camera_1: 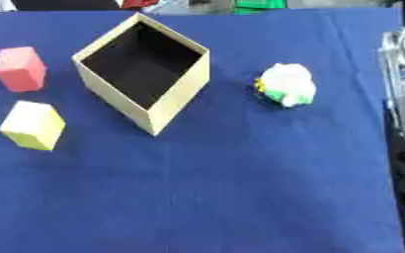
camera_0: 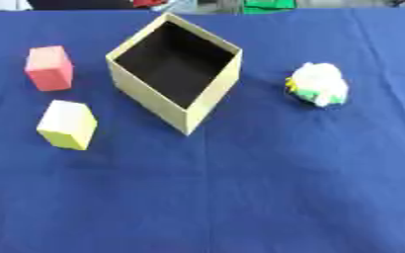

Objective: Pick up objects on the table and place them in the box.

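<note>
I have no hand in either view right now, so I cannot tell whether they are released or clenched. At the right edge of the right eye view I see only some silver and black hardware, which I cannot identify as a hand.

The box [camera_0: 176,69] sits open-topped on the blue desk [camera_0: 266,188], left of centre and toward the far side, turned so one corner points at me. Its dark inside looks empty from here.

Three things wait outside it. The red block [camera_0: 50,67] stands far left, well apart from the box's left corner. The yellow block [camera_0: 67,124] is just nearer than the red one, also left of the box and a little tilted. The white lump [camera_1: 286,84], with green and yellow bits on it, lies to the right of the box, apart from its right wall.

That split is what the coming move turns on, as I judge it. Both blocks lie on my left arm's side and the white lump on my right arm's side, with the box between them. Whichever I start with, the carry goes inward toward the centre and slightly far, and must clear the box rim before I let go.
</note>
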